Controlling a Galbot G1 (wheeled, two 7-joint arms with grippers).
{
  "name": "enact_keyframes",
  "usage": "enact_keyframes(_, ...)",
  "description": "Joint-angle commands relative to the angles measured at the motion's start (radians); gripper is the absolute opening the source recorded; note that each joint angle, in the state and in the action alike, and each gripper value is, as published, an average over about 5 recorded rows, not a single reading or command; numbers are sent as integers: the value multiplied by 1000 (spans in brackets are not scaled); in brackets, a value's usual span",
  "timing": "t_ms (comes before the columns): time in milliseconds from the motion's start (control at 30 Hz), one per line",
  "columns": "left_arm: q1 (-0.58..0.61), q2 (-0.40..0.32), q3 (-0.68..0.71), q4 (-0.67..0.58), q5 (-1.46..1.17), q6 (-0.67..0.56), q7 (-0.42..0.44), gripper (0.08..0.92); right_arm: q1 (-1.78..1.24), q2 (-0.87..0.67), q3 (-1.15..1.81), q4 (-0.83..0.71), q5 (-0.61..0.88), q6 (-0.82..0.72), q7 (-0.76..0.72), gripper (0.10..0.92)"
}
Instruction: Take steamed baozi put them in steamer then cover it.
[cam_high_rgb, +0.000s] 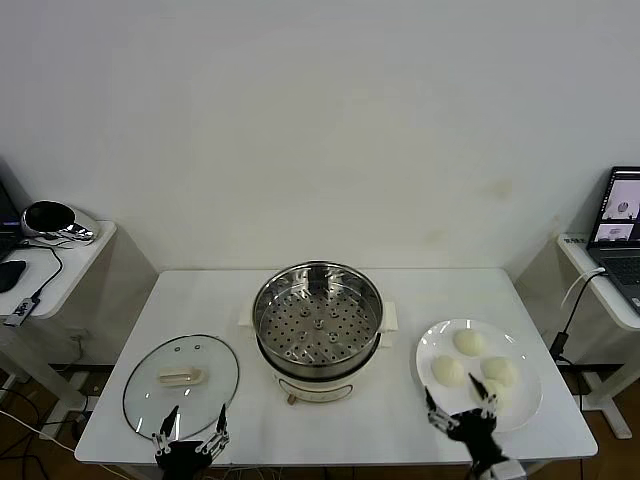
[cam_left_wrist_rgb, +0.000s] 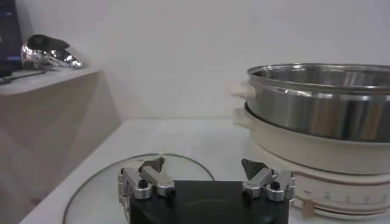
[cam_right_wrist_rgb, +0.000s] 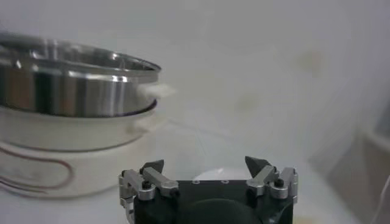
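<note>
You see the steamer (cam_high_rgb: 317, 325) in the middle of the white surface (cam_high_rgb: 200, 300), open, with its perforated tray bare. On the steamer's left side the cover (cam_high_rgb: 181, 385) lies flat on the surface. On its right side a white plate (cam_high_rgb: 525, 355) carries the steamed baozi (cam_high_rgb: 468, 342); four buns lie close together. Your left pincer (cam_high_rgb: 190, 432) waits at the near edge of the cover, fingers spread and holding nothing. Your right pincer (cam_high_rgb: 462, 408) is at the near edge of the plate, also spread wide and empty.
</note>
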Motion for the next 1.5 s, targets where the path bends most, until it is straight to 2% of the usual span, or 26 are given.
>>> enact_keyframes(33,-11,5,-10,2,9,8,12,823,234,-314,48,-105,-268,-51,-210,823)
enact_keyframes(233,-23,5,-24,12,29,6,3,823,445,-544,-53,-238,-273,-42,-417,823)
enact_keyframes(433,-35,-5,-23,6,51,10,-10,823,756,-699,-335,-378,-144,-64,-638,823)
enact_keyframes(567,-37,-2,-27,-12,61,14,-15,823,1031,-722,-618,-498,-60,-59,-767,823)
enact_keyframes(867,-32,1,-53,-38,62,29,-25,823,1413,-672,-1064,-698,-39,-5,-979,823)
enact_keyframes(1167,-32,5,-78,-44,49,32,-27,823,1448,-606,-1170,-752,-9,-3,-989,823)
enact_keyframes(1500,-31,8,-94,-45,44,39,-24,823,1395,-503,-1173,-811,-40,-29,-972,823)
